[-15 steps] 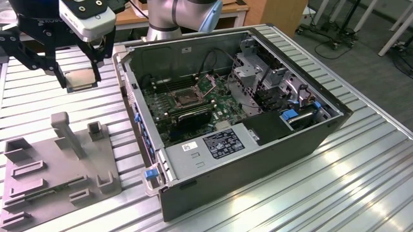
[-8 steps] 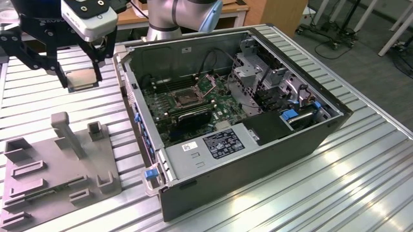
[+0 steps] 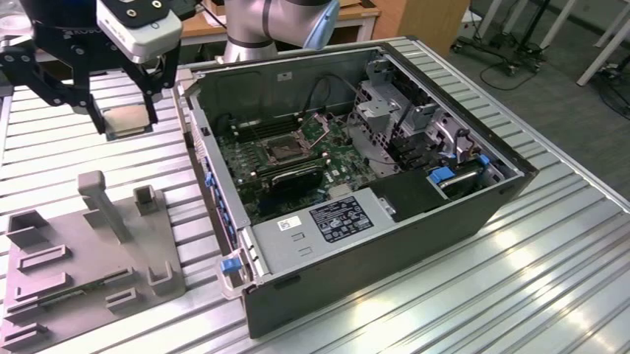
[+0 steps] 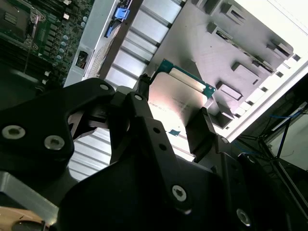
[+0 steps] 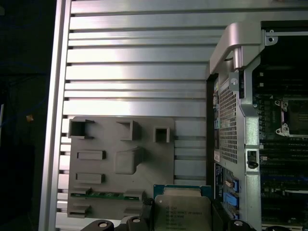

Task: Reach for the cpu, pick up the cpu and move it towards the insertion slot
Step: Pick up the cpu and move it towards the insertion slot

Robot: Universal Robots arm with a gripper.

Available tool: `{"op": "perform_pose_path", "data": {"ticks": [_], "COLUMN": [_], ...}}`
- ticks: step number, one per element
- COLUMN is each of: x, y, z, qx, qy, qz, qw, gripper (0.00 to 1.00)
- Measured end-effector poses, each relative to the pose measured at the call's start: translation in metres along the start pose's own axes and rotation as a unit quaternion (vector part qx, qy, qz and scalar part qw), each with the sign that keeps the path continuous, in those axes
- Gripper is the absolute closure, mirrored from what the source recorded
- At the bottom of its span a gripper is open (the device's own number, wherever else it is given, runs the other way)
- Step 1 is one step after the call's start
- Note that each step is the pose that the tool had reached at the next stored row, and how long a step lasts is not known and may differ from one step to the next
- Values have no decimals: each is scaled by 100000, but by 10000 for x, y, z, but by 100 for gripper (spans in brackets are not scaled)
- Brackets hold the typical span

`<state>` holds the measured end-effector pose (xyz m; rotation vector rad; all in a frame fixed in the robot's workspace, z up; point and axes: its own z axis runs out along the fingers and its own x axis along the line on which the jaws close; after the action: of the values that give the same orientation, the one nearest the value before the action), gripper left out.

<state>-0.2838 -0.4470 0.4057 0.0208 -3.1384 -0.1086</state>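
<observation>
We are clamping the hand (image 3: 126, 122) on the cpu (image 3: 125, 118), its two dark fingers (image 3: 96, 110) pressing on opposite edges of the chip. In the exterior view the cpu is hanging flat between those fingers, pale face up, over the slatted metal worktop (image 3: 551, 251) and out on the exterior view's left of the open computer case (image 3: 394, 251).

In both wrist views we are looking past the fingers at the chip (image 5: 183, 211), with its green edge showing (image 4: 175, 103). The grey tray (image 5: 159, 159) is lying on the worktop beneath and beside it. The cpu is looking raised off the tray rather than resting in one of its recesses.

The insertion slot (image 3: 279, 151) is sitting on the green motherboard (image 3: 340, 173) inside the case, its silvery frame surrounding a dark centre. It is also appearing at the edge of the first wrist view (image 5: 293, 115). The case wall is standing between the held cpu and the slot, and the two are well apart
</observation>
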Motion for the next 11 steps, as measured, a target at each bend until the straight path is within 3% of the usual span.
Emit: {"op": "perform_pose_path", "data": {"ticks": [11], "x": [-28], "y": [0], "z": [0], "qx": [1], "qy": [1], "qz": [0], "qw": [100000], "gripper": [45]}}
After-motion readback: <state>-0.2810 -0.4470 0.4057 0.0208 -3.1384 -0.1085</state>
